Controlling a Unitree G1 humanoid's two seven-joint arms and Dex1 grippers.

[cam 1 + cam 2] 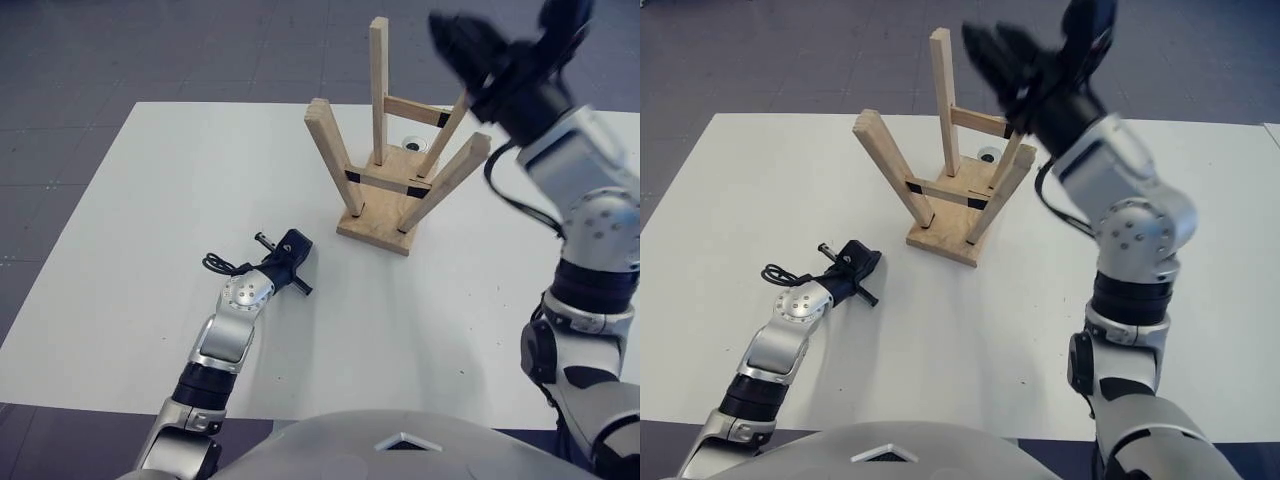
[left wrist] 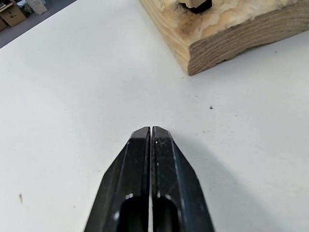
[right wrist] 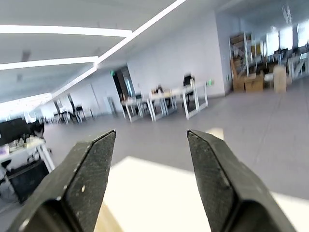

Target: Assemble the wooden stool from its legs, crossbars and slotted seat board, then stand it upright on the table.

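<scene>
Assembly is looking done. The stool (image 1: 385, 170) is sitting upside down near the tabletop's (image 1: 150, 250) far edge, about mid-width. Its seat board (image 1: 372, 228) is lying flat on the surface and four legs (image 1: 327, 150) are pointing up and splaying outward. Two crossbars (image 1: 385, 180) are bridging the legs, with dark bands at the joints. Whether every joint is fully seated is not showing.

Remaining, by this read: flipping it over so it is standing on its legs.

Left jaws are pressed together, gripping nothing. They are resting low on the tabletop, near the board's near-left corner but apart from it. Right jaws are spread and empty, hanging in the air above the leg tips on the stool's far-right side.

Room: the far edge is running close behind the stool, so tipping that way is risking a drop. The near half of the tabletop is offering plenty of space, apart from the left arm lying across its left part. The splayed legs are narrowing access from above.
</scene>
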